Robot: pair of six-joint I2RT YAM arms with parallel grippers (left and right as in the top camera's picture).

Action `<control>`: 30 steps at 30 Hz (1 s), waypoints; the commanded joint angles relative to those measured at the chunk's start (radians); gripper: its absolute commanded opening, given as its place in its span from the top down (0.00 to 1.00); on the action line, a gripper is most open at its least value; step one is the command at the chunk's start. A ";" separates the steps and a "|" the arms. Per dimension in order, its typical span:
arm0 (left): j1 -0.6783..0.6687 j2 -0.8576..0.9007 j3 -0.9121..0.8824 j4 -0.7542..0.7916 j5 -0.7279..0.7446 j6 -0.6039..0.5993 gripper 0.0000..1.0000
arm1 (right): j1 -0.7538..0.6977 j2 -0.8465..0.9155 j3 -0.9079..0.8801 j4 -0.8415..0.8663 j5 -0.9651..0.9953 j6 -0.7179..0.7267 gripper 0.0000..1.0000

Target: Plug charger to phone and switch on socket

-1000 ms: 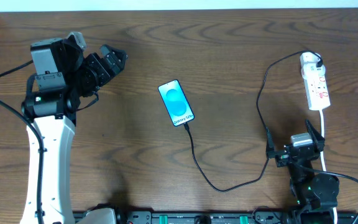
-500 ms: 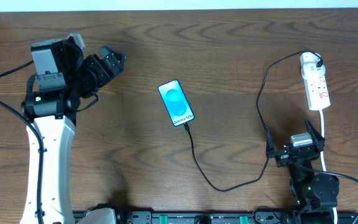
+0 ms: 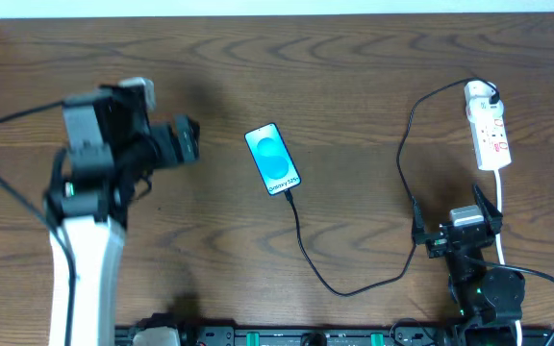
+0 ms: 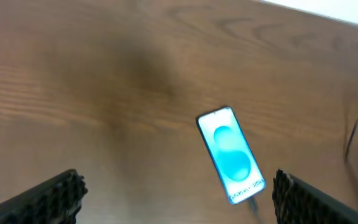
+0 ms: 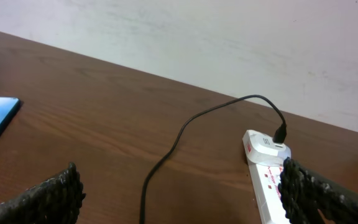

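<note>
L hand (image 3: 186,142) swung closer to phone (image 3: 272,160), spread wide, empty. R hand (image 3: 452,219) right of phone, by charger (image 3: 300,234), spread too.

Phone (image 3: 272,160) at centre, socket (image 3: 487,126) far right, charger (image 3: 300,231) between them.

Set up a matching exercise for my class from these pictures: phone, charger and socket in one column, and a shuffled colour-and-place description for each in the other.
Column A
1. phone
2. charger
3. socket

Column B
a. white, on the right side of the table
b. bright blue screen, near the centre
c. thin and black, running between the other two

Pairs: 1-b, 2-c, 3-a
</note>
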 commanded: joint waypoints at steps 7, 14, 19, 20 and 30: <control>0.001 -0.391 -0.465 0.371 -0.040 0.127 0.02 | 0.007 -0.006 -0.002 -0.004 -0.009 0.010 0.01; 0.001 -0.688 -0.803 0.571 -0.108 0.025 0.02 | 0.007 -0.006 -0.002 -0.004 -0.009 0.010 0.01; 0.001 -0.839 -1.000 0.741 -0.157 -0.032 0.02 | 0.007 -0.006 -0.002 -0.004 -0.009 0.009 0.01; 0.001 -0.863 -1.036 0.772 -0.159 -0.042 0.02 | 0.007 -0.006 -0.002 -0.004 -0.009 0.009 0.01; -0.004 -1.015 -1.083 0.645 -0.238 -0.064 0.02 | 0.007 -0.006 -0.002 -0.004 -0.009 0.010 0.01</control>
